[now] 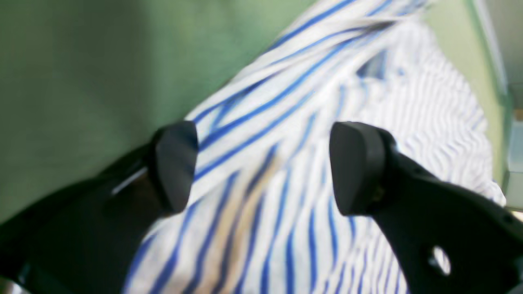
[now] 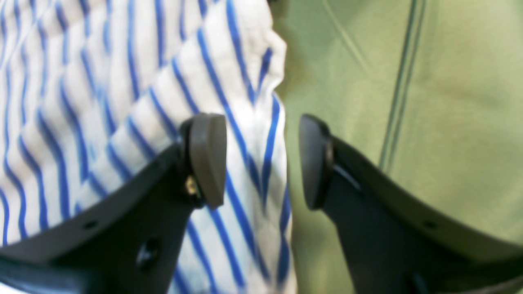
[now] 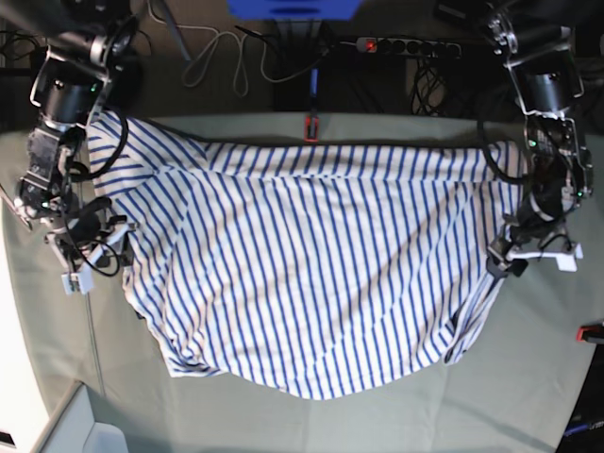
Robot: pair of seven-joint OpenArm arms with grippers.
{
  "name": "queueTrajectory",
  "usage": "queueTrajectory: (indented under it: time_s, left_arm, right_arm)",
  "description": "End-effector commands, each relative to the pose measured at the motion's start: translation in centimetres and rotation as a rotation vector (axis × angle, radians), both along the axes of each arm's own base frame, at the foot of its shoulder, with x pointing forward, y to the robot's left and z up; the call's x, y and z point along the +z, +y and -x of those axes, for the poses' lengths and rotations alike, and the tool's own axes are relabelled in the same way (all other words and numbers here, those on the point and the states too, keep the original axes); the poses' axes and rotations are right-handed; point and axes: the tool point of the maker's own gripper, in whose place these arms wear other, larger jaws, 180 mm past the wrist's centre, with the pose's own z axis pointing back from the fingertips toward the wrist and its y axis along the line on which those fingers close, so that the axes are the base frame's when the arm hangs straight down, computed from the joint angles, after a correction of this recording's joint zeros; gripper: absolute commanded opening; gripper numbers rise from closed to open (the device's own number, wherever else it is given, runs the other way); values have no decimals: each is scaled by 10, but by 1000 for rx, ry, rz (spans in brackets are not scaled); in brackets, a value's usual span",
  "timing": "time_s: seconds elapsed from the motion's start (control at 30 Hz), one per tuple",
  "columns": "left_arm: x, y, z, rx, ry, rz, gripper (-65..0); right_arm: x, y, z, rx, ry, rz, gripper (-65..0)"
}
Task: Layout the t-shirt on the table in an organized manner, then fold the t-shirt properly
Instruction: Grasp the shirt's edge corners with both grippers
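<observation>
Both grippers stand released over the striped cloth. From the left wrist camera, the left gripper [image 1: 261, 167] shows its two dark pads spread wide, with the t-shirt [image 1: 310, 134] lying in the broad gap between them and nothing pinched. One pad sits over the shirt's edge where white fabric meets the green table [image 1: 81, 73]; the other sits over the striped body. The picture is blurred, so fine folds cannot be read.

Seen from the right wrist camera, the right gripper [image 2: 261, 161] also has its pads apart. The shirt's bunched edge [image 2: 245, 122] runs up through the gap, close to the right-hand pad, and that pad hangs over bare table cloth [image 2: 449, 122], which shows a faint crease line. Whether either pad touches the fabric cannot be told.

From the base camera, the t-shirt [image 3: 321, 274] is spread wide across the middle of the table [image 3: 528, 377], stripes running roughly toward the viewer, its lower hem wavy and rumpled at both corners. The right gripper [image 3: 80, 269] sits at the shirt's edge on this view's left, the left gripper [image 3: 510, 257] at the opposite edge. A small red clamp [image 3: 310, 126] marks the table's far edge, another [image 3: 591, 332] its right side. Beyond lie cables and a power strip [image 3: 406, 45].
</observation>
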Motion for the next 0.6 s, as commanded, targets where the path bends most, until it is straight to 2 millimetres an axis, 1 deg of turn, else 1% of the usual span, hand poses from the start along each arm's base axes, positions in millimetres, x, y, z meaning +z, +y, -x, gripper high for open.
queueTrajectory:
  time_s: [0.0, 0.03, 0.13, 0.17, 0.4, 0.5, 0.57]
  left_arm:
    - [16, 7, -8, 2, -49, -15, -163]
    - [11, 7, -3, 1, -36, -15, -163]
    - [3, 8, 4, 5, -15, -15, -161]
    - [0, 8, 9, 3, -3, -14, -161]
    - [-23, 6, 42, -2, 59, -11, -160]
    - [-33, 6, 57, -4, 90, -9, -161]
    - [-37, 4, 63, -4, 105, -7, -164]
  right_arm:
    - [11, -10, -9, -2, -53, 4, -359]
    - [6, -9, -7, -6, -52, -9, -359]
    - [-3, -9, -4, -12, -59, -26, -359]
    - [-6, -9, 0, -12, -52, -26, -359]
    - [-32, -12, 38, -14, 24, -19, -360]
    - [-43, -14, 57, -14, 63, -14, -362]
    - [-50, -14, 68, -14, 84, -14, -365]
